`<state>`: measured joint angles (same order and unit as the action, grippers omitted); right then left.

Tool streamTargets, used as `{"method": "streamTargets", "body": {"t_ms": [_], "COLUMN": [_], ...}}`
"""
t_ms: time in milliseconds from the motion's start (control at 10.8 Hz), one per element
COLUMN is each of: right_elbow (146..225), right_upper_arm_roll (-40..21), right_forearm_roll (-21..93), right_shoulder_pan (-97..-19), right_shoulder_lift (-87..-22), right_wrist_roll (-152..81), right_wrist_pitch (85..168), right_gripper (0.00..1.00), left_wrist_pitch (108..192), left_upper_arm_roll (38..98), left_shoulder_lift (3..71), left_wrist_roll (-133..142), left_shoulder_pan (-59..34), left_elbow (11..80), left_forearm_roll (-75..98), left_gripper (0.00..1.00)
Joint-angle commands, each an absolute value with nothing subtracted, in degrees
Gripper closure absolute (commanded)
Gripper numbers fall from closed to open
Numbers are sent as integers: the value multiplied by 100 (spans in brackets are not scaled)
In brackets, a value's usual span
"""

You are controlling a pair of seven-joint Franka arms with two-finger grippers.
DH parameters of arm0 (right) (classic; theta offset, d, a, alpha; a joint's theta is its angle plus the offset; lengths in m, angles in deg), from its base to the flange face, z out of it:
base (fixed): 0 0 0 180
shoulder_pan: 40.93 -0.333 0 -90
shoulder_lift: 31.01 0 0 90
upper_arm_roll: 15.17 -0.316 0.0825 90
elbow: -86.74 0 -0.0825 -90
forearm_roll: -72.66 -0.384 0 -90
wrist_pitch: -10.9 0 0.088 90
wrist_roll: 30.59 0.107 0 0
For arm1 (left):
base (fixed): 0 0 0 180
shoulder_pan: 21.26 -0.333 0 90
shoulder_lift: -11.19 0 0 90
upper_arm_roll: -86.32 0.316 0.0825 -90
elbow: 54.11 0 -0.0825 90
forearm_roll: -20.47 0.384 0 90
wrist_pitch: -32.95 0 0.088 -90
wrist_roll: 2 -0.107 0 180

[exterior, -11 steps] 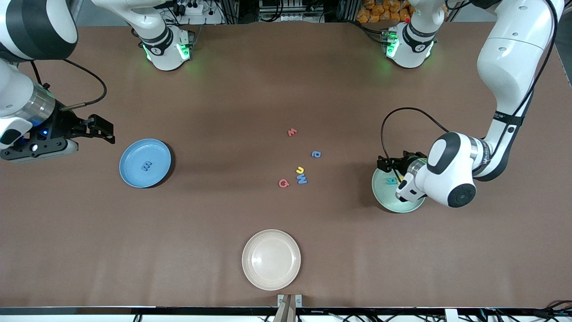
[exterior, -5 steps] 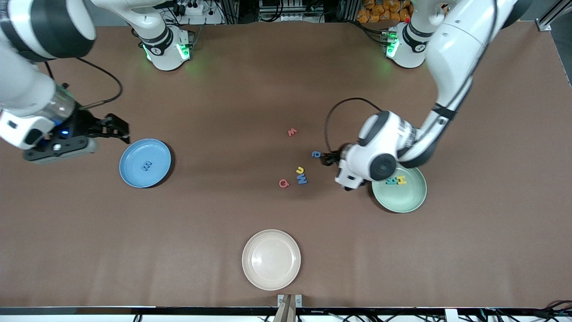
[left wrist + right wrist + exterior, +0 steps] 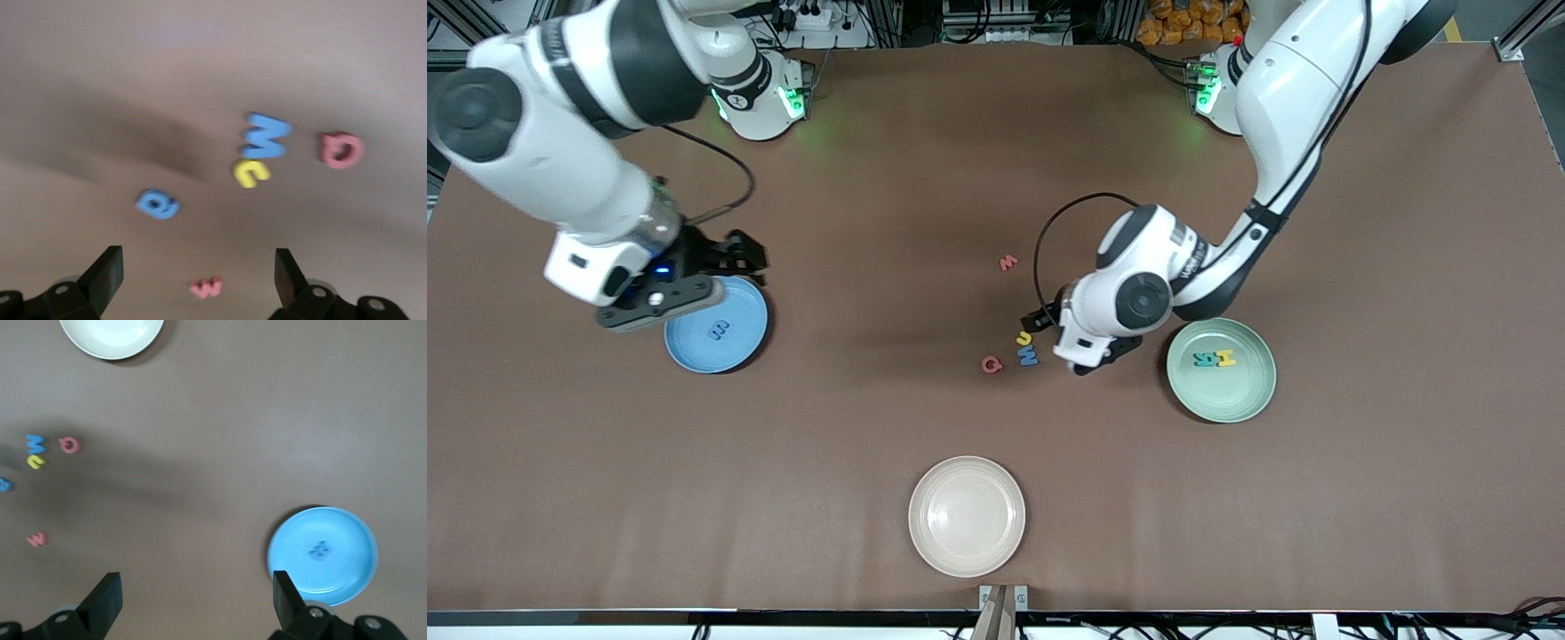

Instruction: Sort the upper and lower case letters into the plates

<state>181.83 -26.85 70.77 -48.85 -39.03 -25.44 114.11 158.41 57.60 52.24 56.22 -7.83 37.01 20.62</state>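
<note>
The sky blue plate [image 3: 694,351] holds one blue letter [image 3: 718,331]. The mint green plate [image 3: 1221,396] holds a teal letter [image 3: 1204,359] and a yellow letter [image 3: 1226,357]. Loose on the table between them lie a red w [image 3: 1008,262], a yellow u [image 3: 1024,338], a blue M [image 3: 1029,356] and a red Q [image 3: 991,364]. A small blue letter [image 3: 158,204] shows only in the wrist views. My left gripper [image 3: 1047,317] hangs open and empty over these loose letters. My right gripper [image 3: 747,258] is open and empty over the blue plate's rim.
A cream-white plate [image 3: 967,516] sits empty near the front edge of the table, midway along it. The left forearm reaches low over the table beside the mint plate.
The left arm has swung from over the mint plate to over the loose letters. The right arm has moved from the table's end toward the blue plate. Both grippers stayed open.
</note>
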Motion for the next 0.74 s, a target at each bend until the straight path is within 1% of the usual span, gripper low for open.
{"method": "streamTargets", "body": {"t_ms": [0,93,185,371,649], "right_elbow": [18297,18402,18429,18430,18438], "right_upper_arm_roll": [-2932,-2967,-3089,-3116,-3117], "right_forearm_roll": [7073,7064,7073,7073,7073], "right_shoulder_pan": [-5023,-5077,-5078,-5078,-5078], "right_shoulder_lift": [-4006,-4032,-4050,-4103,-4120], "right_wrist_roll": [-1891,-1655,-1400,-1275,-1275], "right_wrist_pitch": [11566,11732,11768,11786,11777], "right_gripper": [0,0,0,0,0], "left_wrist_pitch": [16468,16531,16523,16523,16523], "left_upper_arm_roll": [5994,6021,6030,6283,6346], "left_shoulder_lift": [5460,5469,5452,5365,5346], "left_wrist_roll": [5243,4614,3981,2505,806], "left_shoulder_pan": [-247,-289,-333,-429,-693], "left_elbow": [3413,3413,3413,3413,3431], "left_forearm_roll": [3043,3623,3846,4119,4288], "left_gripper": [0,0,0,0,0]}}
